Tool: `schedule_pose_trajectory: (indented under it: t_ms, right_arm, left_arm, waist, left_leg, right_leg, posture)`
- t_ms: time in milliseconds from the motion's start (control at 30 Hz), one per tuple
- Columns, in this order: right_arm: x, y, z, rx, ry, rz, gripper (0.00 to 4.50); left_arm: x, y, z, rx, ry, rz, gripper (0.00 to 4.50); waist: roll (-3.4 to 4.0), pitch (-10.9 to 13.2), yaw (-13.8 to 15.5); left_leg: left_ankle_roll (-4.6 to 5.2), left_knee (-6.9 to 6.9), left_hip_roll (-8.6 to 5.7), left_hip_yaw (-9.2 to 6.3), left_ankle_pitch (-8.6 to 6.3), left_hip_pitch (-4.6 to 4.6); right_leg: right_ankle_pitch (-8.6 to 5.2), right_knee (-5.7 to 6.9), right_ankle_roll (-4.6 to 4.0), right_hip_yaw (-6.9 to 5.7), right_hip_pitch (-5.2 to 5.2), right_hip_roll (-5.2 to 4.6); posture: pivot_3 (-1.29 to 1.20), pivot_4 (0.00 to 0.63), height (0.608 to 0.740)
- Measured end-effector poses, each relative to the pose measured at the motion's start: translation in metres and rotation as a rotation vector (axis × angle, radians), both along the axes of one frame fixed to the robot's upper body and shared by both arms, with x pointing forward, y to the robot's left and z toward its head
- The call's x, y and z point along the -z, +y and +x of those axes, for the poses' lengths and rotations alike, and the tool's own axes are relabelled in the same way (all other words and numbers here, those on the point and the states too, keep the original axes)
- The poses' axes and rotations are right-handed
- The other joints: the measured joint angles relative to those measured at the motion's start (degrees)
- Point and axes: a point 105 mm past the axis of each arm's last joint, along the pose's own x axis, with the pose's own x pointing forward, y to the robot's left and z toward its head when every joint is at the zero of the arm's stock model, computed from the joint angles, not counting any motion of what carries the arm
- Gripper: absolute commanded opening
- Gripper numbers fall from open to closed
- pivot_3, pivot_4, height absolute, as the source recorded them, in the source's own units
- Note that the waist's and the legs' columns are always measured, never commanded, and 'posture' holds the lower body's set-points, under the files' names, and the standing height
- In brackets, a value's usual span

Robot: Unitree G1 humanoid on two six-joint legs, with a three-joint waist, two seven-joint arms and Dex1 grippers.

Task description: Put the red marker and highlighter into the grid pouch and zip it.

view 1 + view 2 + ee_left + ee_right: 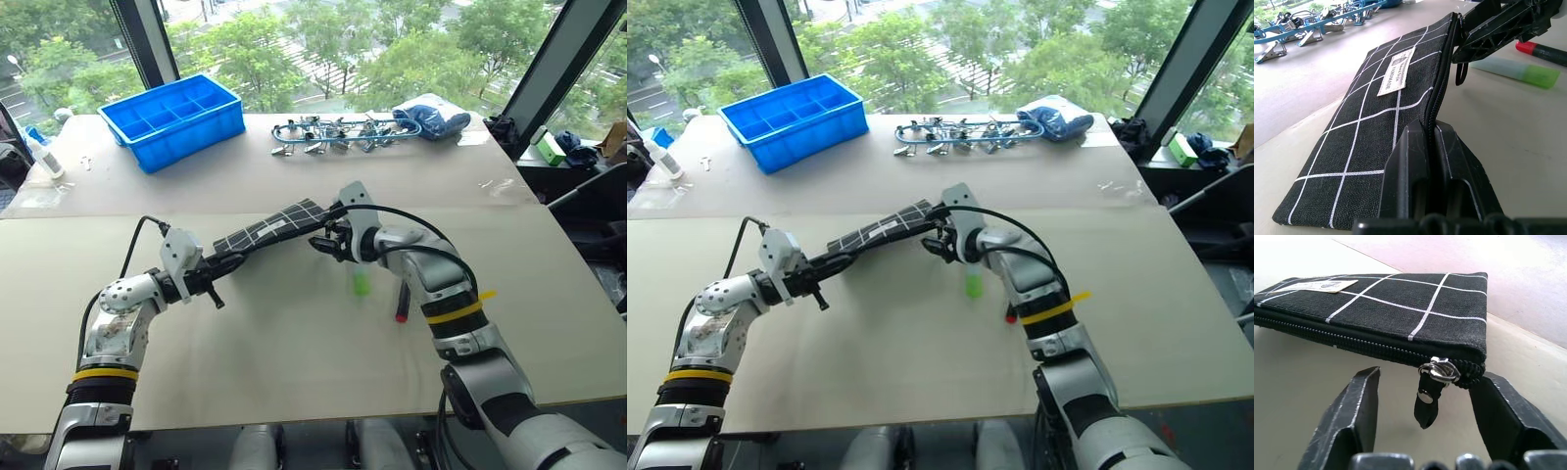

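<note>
Both arms are reaching in over the worktop [294, 392] w/ the grid pouch [279, 226] stretched between them, lifted off the surface at the near end. Left end effector [227, 262] is clamping shut on the pouch's near end, along the zipper edge, arm bent and pointing roughly level twd the right. Right end effector [1422, 418] is sitting at the far end, fingers apart, straddling the zipper pull [1429, 399] but not yet pinching it; wrist is angling down and leftward.

Progress: barely started, I'd say. Zipper looks closed along its length, pull at the far end. Highlighter [361, 283] and red marker [402, 302] are lying loose on the worktop just beside the right forearm, neither inside. Left to do, judging from this: open zip, load both pens, re-zip.
</note>
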Motion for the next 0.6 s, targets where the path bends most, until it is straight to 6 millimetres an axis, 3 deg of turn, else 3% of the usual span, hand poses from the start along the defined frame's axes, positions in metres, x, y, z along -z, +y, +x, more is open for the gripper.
schedule_pose_trajectory:
  t_ms: [133,167,600]
  right_arm:
    - [-0.001,0.001,0.0,-0.019,-0.009,0.007,0.17]
    - [-0.002,0.001,-0.001,-0.028,-0.01,0.009,0.02]
    - [-0.008,0.016,-0.019,-0.15,-0.007,0.029,0.02]
  left_arm:
    - [-0.002,-0.003,-0.001,0.006,-0.01,-0.006,0.0]
    - [-0.002,-0.004,-0.001,0.005,-0.011,-0.006,0.0]
    - [-0.002,-0.002,0.001,-0.024,-0.013,-0.014,0.0]
  waist:
    - [0.0,0.0,0.0]
    - [0.0,0.0,0.0]
    - [0.0,0.0,0.0]
  left_leg:
    - [-0.01,0.0,0.01,0.0,0.01,0.0]
    - [-0.01,0.0,0.01,0.0,0.01,0.01]
    - [-0.01,0.0,0.01,-0.01,0.0,0.01]
  right_leg:
    - [0.0,0.0,0.0,0.0,0.0,0.01]
    - [0.0,0.0,0.0,0.0,0.0,0.01]
    - [0.0,0.01,0.0,0.0,0.0,0.01]
  posture:
    - [0.0,0.15,0.74]
    - [0.0,0.15,0.74]
    - [0.0,0.15,0.74]
